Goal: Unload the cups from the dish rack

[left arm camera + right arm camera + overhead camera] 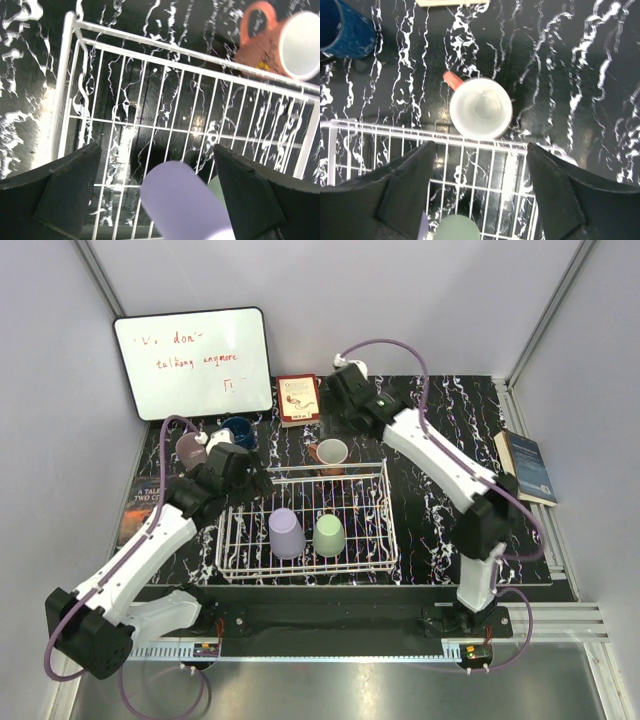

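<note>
Hovering above the far-left corner of the dish rack, the left gripper has its jaws spread as wide as they go and grips nothing. The lavender cup lies below it, off toward the right finger in the left wrist view. It stands on end inside the rack, so its long axis runs upright. A short reach down and forward looks like all the pick calls for. The green cup stands just beside the lavender one, on the side away from the left gripper, also on end in the rack. The right gripper is likewise parted wide and empty. It hangs over the rack's far rim, with the terracotta cup just ahead of its fingertips, mouth up on the table outside the rack and just beside the rim. From the right gripper the green cup lies below and back toward the arm bases. I judge the left arm the nearer one for the lavender cup and the right arm for the green. Counted, two cups sit in the rack and three stand outside it. Those three are the terracotta one plus a dark blue cup and a mauve cup, both behind the left gripper's wrist. A sixth may be hidden by the left arm, though the top view does not settle that. One whiteboard leans at the back.
</note>
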Robot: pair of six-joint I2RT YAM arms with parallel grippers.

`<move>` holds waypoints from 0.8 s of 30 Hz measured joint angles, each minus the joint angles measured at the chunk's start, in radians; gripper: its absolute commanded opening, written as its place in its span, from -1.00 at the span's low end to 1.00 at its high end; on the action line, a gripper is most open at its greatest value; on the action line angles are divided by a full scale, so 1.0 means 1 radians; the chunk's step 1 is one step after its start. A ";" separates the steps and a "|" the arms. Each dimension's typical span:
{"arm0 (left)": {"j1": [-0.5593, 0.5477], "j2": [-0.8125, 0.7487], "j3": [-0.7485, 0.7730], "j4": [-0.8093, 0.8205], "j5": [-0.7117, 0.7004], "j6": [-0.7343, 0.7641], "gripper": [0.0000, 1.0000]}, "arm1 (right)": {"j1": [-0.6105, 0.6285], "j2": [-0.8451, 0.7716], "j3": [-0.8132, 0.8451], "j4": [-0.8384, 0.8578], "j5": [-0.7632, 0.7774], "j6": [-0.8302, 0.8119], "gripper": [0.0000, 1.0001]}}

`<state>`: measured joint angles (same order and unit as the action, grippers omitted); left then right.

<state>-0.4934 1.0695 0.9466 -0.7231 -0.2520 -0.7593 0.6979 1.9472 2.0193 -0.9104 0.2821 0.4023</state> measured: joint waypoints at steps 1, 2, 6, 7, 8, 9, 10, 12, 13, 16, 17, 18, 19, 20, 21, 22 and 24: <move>-0.011 -0.016 -0.001 0.000 -0.002 0.025 0.98 | 0.002 -0.079 -0.106 0.057 0.006 0.002 0.71; -0.024 -0.035 -0.003 0.001 -0.003 0.048 0.98 | 0.006 -0.144 -0.195 0.096 0.015 0.003 0.75; -0.074 -0.149 -0.060 0.026 -0.004 0.118 0.98 | 0.030 -0.365 -0.515 0.218 0.026 0.018 0.82; -0.084 -0.176 -0.078 0.026 -0.004 0.131 0.98 | 0.039 -0.408 -0.575 0.235 0.027 0.022 0.83; -0.095 -0.197 -0.095 0.025 -0.004 0.142 0.98 | 0.047 -0.445 -0.625 0.253 0.032 0.029 0.84; -0.102 -0.208 -0.106 0.025 -0.004 0.149 0.98 | 0.056 -0.477 -0.668 0.271 0.037 0.035 0.86; -0.111 -0.218 -0.119 0.026 -0.003 0.157 0.98 | 0.066 -0.502 -0.700 0.282 0.047 0.042 0.86; -0.130 -0.222 -0.139 0.023 -0.002 0.165 0.98 | 0.087 -0.545 -0.752 0.309 0.060 0.052 0.88; -0.139 -0.223 -0.143 0.021 -0.002 0.167 0.98 | 0.098 -0.561 -0.768 0.316 0.066 0.059 0.88; -0.173 -0.233 -0.144 0.023 -0.002 0.169 0.98 | 0.119 -0.593 -0.807 0.348 0.068 0.076 0.89; -0.184 -0.240 -0.144 0.023 -0.003 0.168 0.98 | 0.123 -0.600 -0.819 0.357 0.068 0.080 0.89; -0.198 -0.247 -0.144 0.023 -0.008 0.168 0.97 | 0.127 -0.607 -0.832 0.366 0.068 0.086 0.89; -0.212 -0.257 -0.143 0.023 -0.014 0.168 0.98 | 0.132 -0.613 -0.842 0.370 0.068 0.092 0.89; -0.229 -0.269 -0.142 0.024 -0.024 0.167 0.98 | 0.137 -0.620 -0.853 0.376 0.068 0.096 0.89; -0.243 -0.280 -0.140 0.023 -0.035 0.167 0.98 | 0.142 -0.626 -0.864 0.384 0.067 0.101 0.90; -0.257 -0.291 -0.135 0.022 -0.047 0.167 0.98 | 0.148 -0.634 -0.877 0.394 0.067 0.104 0.91; -0.275 -0.306 -0.118 0.022 -0.076 0.166 0.98 | 0.158 -0.648 -0.898 0.409 0.066 0.108 0.93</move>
<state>-0.7685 0.7639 0.8288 -0.7013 -0.3279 -0.5930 0.8555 1.2995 1.1210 -0.5014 0.3477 0.5106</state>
